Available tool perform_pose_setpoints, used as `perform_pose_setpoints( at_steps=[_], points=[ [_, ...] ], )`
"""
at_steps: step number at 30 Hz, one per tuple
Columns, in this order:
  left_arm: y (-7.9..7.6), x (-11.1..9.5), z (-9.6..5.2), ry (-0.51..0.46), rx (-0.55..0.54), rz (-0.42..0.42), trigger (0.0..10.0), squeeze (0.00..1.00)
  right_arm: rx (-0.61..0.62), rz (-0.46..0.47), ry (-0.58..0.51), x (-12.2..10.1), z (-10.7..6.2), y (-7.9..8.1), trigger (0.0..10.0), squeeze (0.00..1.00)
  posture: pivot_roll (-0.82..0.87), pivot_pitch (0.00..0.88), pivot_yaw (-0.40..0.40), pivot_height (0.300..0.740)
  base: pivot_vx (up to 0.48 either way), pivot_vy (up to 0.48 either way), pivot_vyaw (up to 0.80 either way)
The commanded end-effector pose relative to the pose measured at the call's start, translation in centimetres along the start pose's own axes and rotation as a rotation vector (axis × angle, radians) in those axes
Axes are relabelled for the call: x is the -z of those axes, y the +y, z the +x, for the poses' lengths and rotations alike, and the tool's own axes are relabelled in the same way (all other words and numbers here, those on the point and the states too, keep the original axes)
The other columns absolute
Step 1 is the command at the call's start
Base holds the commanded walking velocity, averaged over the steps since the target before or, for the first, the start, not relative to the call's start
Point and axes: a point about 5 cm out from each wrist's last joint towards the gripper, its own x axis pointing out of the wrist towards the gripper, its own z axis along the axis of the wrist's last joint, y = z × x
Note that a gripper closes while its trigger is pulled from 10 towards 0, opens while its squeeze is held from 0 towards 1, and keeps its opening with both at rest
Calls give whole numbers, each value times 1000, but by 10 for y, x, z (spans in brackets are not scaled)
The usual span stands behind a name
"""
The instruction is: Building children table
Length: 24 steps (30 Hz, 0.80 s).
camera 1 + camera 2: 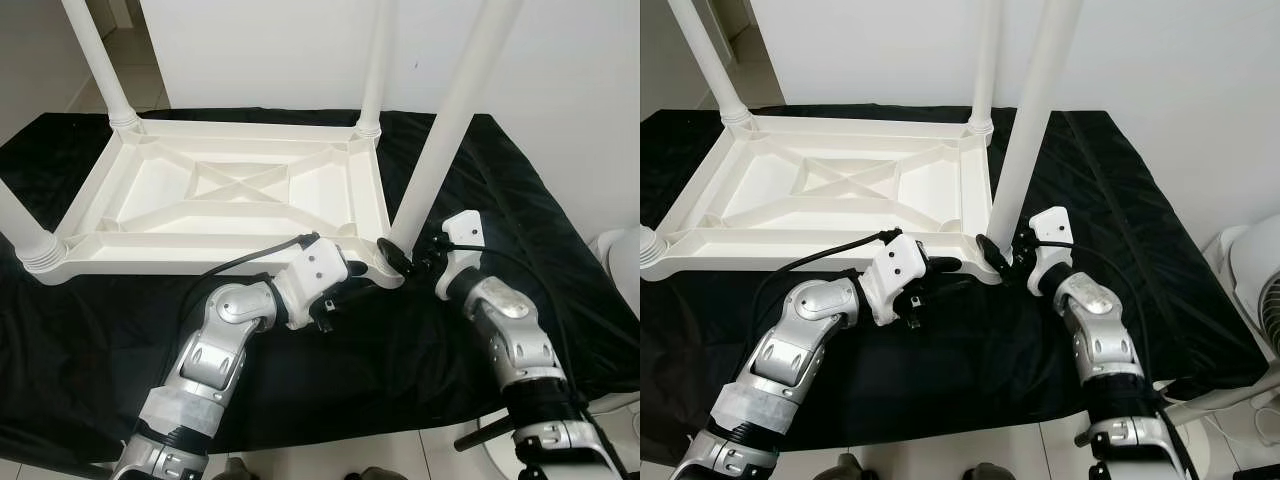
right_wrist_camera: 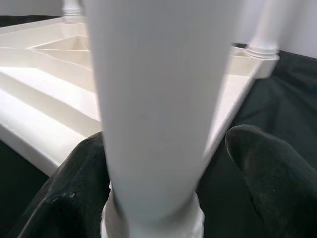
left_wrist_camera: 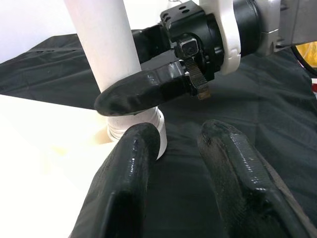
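- The white table top [image 1: 230, 195] lies upside down on a black cloth [image 1: 90, 330], its ribbed underside with a crossed brace facing up; in the left eye view it sits at the centre and reaches out toward 9 o'clock.
- We see four white legs standing up from its corners. The leg [image 1: 450, 110] at the near right corner, about 3 o'clock of the table top, leans slightly to the right as it rises.
- Our right gripper [image 1: 405, 258] is at the foot of this leg, its fingers [image 2: 267, 173] spread with one on each side of the post; we cannot tell whether they press on it.
- In the left wrist view one of its black fingers lies across the post just above the threaded collar.
- Our left gripper [image 1: 345, 280] is at the near edge of the table top, just beside that same corner, at 9 o'clock of the right gripper.
- Its two fingers [image 3: 129, 183] stand apart with nothing between them, pointing at the collar of the leg.
- A white wall [image 1: 300, 50] rises behind the cloth at 12 o'clock.
- A white fan [image 1: 1260, 300] stands on the floor at 3 o'clock, clear of the cloth.
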Motion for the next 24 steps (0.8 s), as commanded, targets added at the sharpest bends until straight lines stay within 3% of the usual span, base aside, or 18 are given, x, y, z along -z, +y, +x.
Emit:
perform_pose_setpoints(
  at_steps=[1, 9, 10, 24],
  points=[
    [5, 0, 1, 0, -83, -13, 10000, 0, -28, -18, 2, 0, 1, 0, 10000, 0, -115, 42, 18, 740, 0, 0, 0],
    [6, -1, 0, 3, -91, -11, 10000, 0, -133, -27, 52, 2, 19, -4, 10000, 0, -100, 46, 13, 740, 0, 0, 0],
    [5, -1, -1, 2, -92, -11, 10000, 0, -138, -22, 68, 5, 20, -5, 0, 0, -100, 46, 13, 740, 0, 0, 0],
    [4, 1, -4, 9, -109, -21, 10000, 0, -136, 31, 57, 9, 18, -15, 0, 0, -89, 54, 0, 740, 0, 0, 0]
  ],
)
